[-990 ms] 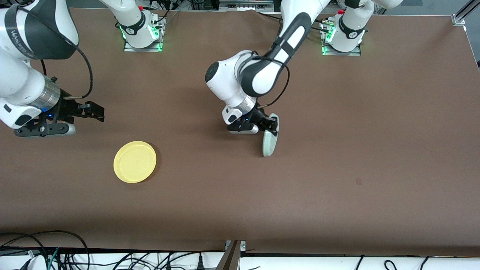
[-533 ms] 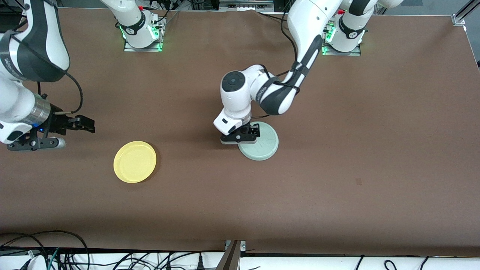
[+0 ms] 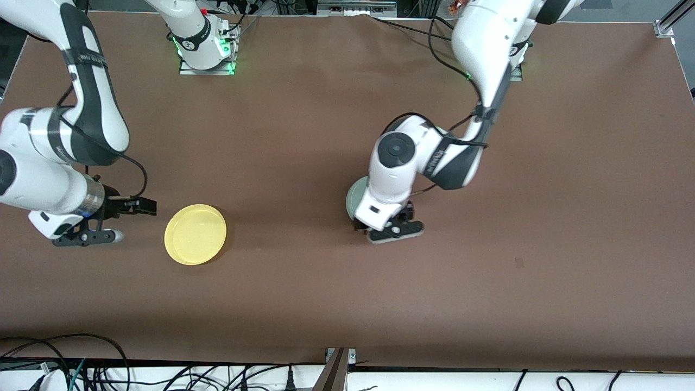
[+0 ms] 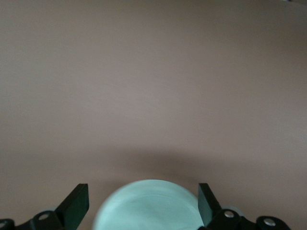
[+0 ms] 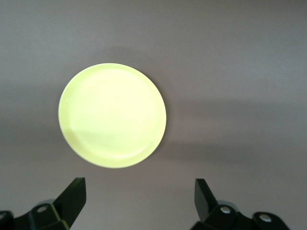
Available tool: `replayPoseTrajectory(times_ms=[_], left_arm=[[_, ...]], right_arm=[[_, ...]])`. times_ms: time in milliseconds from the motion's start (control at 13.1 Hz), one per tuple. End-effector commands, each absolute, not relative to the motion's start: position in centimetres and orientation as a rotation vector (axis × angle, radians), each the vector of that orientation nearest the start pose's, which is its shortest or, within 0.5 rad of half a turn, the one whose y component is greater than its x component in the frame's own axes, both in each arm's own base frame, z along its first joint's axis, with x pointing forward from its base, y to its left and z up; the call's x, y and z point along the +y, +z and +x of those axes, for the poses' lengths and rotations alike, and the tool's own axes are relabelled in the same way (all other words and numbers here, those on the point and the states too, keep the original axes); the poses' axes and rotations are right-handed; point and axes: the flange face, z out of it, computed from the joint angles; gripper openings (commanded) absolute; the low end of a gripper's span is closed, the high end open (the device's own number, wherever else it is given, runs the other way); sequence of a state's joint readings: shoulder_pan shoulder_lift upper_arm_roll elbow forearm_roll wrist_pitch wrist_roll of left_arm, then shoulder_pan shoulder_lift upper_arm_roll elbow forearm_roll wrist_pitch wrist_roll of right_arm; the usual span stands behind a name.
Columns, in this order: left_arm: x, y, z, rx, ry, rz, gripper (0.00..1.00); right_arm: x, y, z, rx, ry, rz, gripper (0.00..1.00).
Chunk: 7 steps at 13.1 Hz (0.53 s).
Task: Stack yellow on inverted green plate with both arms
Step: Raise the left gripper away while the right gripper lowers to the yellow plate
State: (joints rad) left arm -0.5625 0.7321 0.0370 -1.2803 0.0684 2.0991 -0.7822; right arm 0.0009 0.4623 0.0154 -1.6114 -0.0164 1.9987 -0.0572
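The pale green plate [image 3: 352,199] lies flat on the table, mostly hidden under the left arm's wrist. In the left wrist view the green plate [image 4: 148,208] shows below and between the open fingers. My left gripper [image 3: 390,221] [image 4: 142,194] is open, empty and well above the plate. The yellow plate [image 3: 195,234] lies rim up on the table, toward the right arm's end. My right gripper [image 3: 142,206] [image 5: 139,189] is open and empty, high over the table beside the yellow plate [image 5: 112,115], apart from it.
The brown table top [image 3: 543,217] is bare around both plates. Cables [image 3: 65,364] hang below the table's front edge. The arm bases [image 3: 206,49] stand along the table's edge farthest from the front camera.
The left gripper turned the green plate over, laid it flat, let go and moved over it toward the front camera. The right gripper came down closer to the yellow plate.
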Motion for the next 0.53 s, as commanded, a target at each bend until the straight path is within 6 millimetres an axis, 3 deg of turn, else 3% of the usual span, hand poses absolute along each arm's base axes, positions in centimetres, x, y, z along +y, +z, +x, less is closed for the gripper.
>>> replayPoseTrajectory(times_ms=[0,228,457], left_arm=[[-29.8,38.1,65.9,-0.108,-0.035,-3.070,1.00],[-20.5,43.4,66.7,0.060,0.092,-3.044,1.00],[-13.8,48.6,66.3,0.139,0.126,-3.061,1.00]], right_arm=[[-0.5,31.5,66.7,-0.110,0.079,-3.155,1.00],[-1.3,26.9,66.6,-0.117,0.009,-3.162,0.99],[-1.8,24.0,67.3,-0.156,-0.060,-3.162,0.90]])
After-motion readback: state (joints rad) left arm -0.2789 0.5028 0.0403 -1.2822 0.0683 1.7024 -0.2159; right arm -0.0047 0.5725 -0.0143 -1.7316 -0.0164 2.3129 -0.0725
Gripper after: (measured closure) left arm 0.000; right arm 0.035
